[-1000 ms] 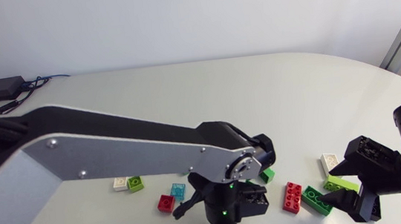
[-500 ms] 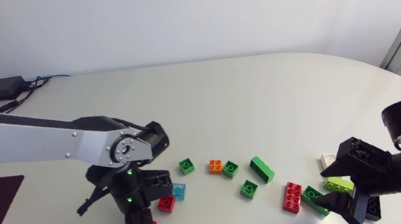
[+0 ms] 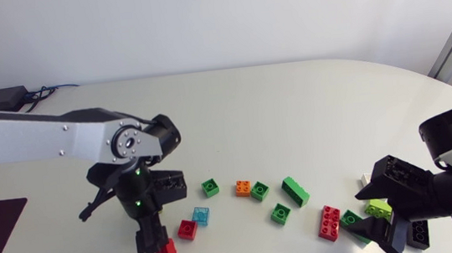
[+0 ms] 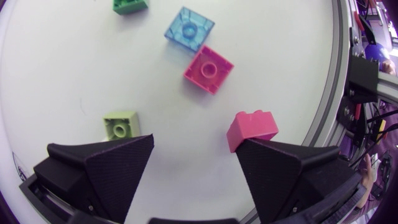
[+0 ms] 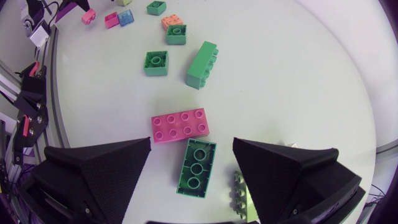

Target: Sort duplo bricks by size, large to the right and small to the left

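I am holding my left pincer low over the near-left part of the table, its fingers spread wide and gripping nothing. A small red brick is sitting tipped, touching the tip of my right-side finger only. It is outside the gap, not in it. A small lime brick is lying just ahead of the other finger, apart from it.

I judge that the coming move is turning on that one contact. Lifting straight up should carry the red brick along, while sliding right would shove it.

Just to the right and a little farther, a second small red brick and a clear blue brick are lying side by side. Both are nearer this arm than the other one.

I am hovering my right pincer over the near-right, with its fingers apart and empty. A dark green long brick is lying under the gap with its long axis running along the gap, so the fingers would be closing on its long sides. A red eight-stud brick is lying crosswise just ahead of it.
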Robot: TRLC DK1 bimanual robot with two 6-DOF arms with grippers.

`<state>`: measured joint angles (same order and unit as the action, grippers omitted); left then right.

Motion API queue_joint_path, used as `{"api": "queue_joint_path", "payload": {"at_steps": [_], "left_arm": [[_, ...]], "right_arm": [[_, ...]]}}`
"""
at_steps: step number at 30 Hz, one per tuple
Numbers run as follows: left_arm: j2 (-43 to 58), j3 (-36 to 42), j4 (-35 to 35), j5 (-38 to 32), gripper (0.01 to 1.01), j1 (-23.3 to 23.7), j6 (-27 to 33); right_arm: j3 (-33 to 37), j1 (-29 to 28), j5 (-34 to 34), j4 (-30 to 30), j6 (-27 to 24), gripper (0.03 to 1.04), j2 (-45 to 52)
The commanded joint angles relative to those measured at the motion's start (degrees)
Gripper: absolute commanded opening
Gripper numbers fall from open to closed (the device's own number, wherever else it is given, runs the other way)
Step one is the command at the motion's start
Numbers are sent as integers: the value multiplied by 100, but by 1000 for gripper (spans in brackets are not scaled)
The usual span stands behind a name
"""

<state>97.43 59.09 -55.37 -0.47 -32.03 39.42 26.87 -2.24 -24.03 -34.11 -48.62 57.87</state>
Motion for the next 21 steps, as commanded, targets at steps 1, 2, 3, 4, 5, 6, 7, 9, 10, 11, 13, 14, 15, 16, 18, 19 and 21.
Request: {"api": "queue_joint_path", "payload": {"at_steps": [1,2,3,4,5,6,7,9,10,11,13,14,15,16,18,19,21], "left_arm": [[-66,551,-246,-15,989,-172,-13],[-66,621,-307,-15,989,-233,-13],[-40,648,-307,-23,989,-242,-13],[39,621,-316,-23,989,-242,4],[136,577,-316,-50,989,-216,4],[215,516,-281,-102,989,-163,4],[242,463,-272,-129,989,-137,-4],[224,393,-184,-164,989,-154,-31],[206,402,-131,-138,989,-216,-92],[198,463,-52,12,989,-269,-189],[347,604,62,232,989,-356,-400],[391,612,141,267,989,-409,-479],[417,595,211,346,989,-427,-505],[435,560,273,399,989,-427,-549],[435,516,343,425,989,-365,-549],[426,489,378,434,989,-312,-558],[382,428,440,460,989,-198,-558]], "right_arm": [[-95,-22,4,1,28,952,41],[-103,-22,4,1,19,952,23],[-112,-31,4,1,11,952,14],[-130,-40,4,-8,2,952,14],[-138,-40,4,-35,2,952,-21],[-147,-22,4,-61,-7,952,-65],[-147,13,4,-96,2,952,-109],[-68,101,-23,-149,72,952,-144],[-7,277,-14,-122,213,952,-126],[64,514,4,-78,424,952,-83],[248,1015,65,-8,802,952,93],[336,1296,109,53,1048,952,164],[415,1604,188,150,1285,952,243],[521,1938,276,256,1540,952,366],[784,2289,285,361,1847,952,691],[951,2413,276,414,1970,952,919],[1303,2641,171,484,2190,951,1420]]}}
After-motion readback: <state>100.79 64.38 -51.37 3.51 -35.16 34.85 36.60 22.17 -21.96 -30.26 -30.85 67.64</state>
